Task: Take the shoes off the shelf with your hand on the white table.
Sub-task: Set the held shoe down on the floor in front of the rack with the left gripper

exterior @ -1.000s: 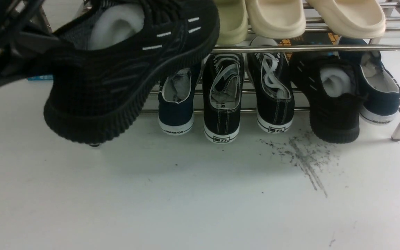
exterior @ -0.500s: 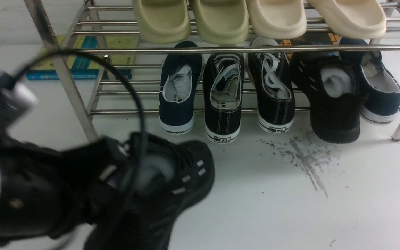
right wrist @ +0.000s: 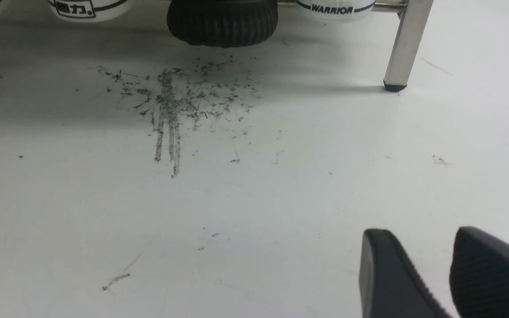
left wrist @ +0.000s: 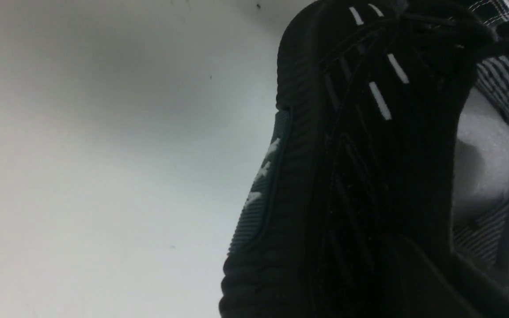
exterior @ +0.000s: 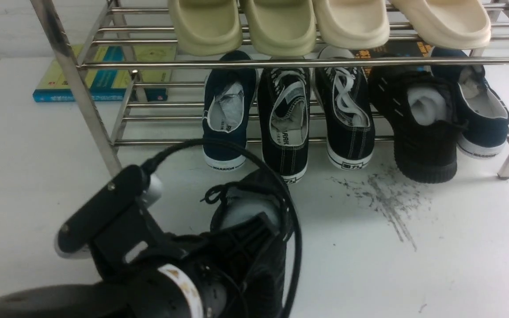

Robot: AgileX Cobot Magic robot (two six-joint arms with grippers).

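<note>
Left arm: we see it reach in from the near left, low in the front view, its black cable [exterior: 298, 238] looping over the held shoe.
Left gripper [exterior: 254, 234]: closed on the side of one all-black sneaker [left wrist: 360, 168], near its opening.
Held sneaker: toe towards the rack, in front of it; we cannot tell whether its sole touches the white table [exterior: 369, 282].
Right gripper [right wrist: 422, 247]: fingers apart, nothing between them, above the table.
Second all-black sneaker [exterior: 427, 150]: on the lower tier of the chrome rack [exterior: 184, 64], between a black canvas shoe [exterior: 349, 128] and a navy shoe [exterior: 486, 119].
Nearest obstacle: another black canvas shoe [exterior: 285, 123], its heel just beyond the held toe; we cannot tell whether they touch.
Upper tier: green clogs [exterior: 208, 31] and cream clogs [exterior: 354, 26].
Behind the rack, left: a book [exterior: 104, 81].
</note>
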